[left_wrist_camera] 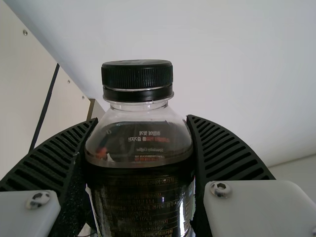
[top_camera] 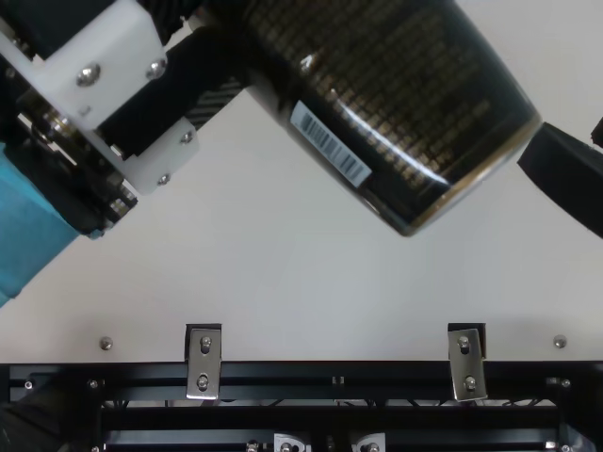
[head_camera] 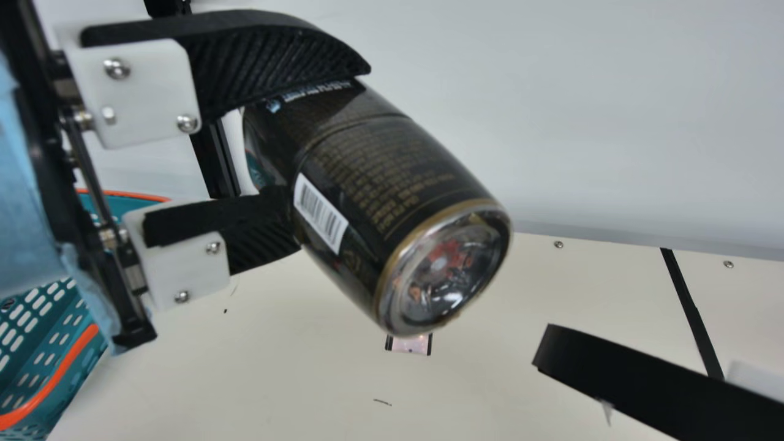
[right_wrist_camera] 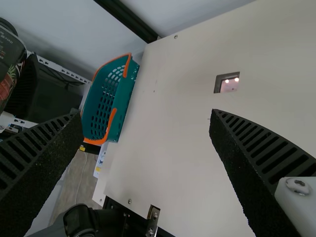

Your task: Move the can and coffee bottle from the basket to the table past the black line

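Coffee bottle (head_camera: 367, 177) — clamped between the fingers of the left gripper (head_camera: 327, 156), tilted and held aloft over the surface (head_camera: 245, 380). Right gripper (head_camera: 625, 380) — fingers spread wide apart. Basket (right_wrist_camera: 106, 101) beside the surface edge; black line (head_camera: 692, 312) toward the right in the main view.

Teal basket (right_wrist_camera: 126, 91) at table (right_wrist_camera: 177, 133) edge, coffee bottle (right_wrist_camera: 10, 54)

Coffee bottle (head_camera: 373, 165) is basically a dark one with gold print, black cap (left_wrist_camera: 137, 74) on, held tilted up off the surface (head_camera: 306, 373).
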Available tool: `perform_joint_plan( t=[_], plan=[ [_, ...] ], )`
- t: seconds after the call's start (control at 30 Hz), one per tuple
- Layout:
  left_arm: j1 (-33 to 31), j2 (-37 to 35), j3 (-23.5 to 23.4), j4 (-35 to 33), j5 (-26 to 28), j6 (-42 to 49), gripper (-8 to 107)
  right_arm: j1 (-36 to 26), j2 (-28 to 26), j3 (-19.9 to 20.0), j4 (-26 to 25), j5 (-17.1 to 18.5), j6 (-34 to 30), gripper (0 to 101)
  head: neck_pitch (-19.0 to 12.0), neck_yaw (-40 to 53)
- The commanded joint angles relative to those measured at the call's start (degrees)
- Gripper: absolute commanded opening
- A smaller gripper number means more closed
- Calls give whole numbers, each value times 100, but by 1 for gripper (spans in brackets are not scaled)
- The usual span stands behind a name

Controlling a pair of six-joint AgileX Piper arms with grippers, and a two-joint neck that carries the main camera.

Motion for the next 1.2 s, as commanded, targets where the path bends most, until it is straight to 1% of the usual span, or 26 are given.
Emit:
perform_joint_plan(
  t=[0.0, 0.2, 0.23, 0.6, 0.83, 1.17],
  plan=[
    [0, 0, 0, 0, 0, 0, 10, 0, 0, 0, 0, 0, 0, 101, -183, 31],
    [0, 0, 0, 0, 0, 0, 10, 0, 0, 0, 0, 0, 0, 101, -183, 31],
    [64, 9, 25, -151, 24, 157, 10, 0, 0, 0, 0, 0, 0, 101, -183, 31],
    [102, 61, -142, -455, 83, 408, 10, 0, 0, 0, 0, 0, 0, 101, -183, 31],
    [-174, 126, -370, -328, -24, 248, 10, 0, 0, 0, 0, 0, 0, 101, -183, 31],
    [-780, 235, -572, 207, -319, -262, 10, 0, 0, 0, 0, 0, 0, 101, -183, 31]
  ],
)
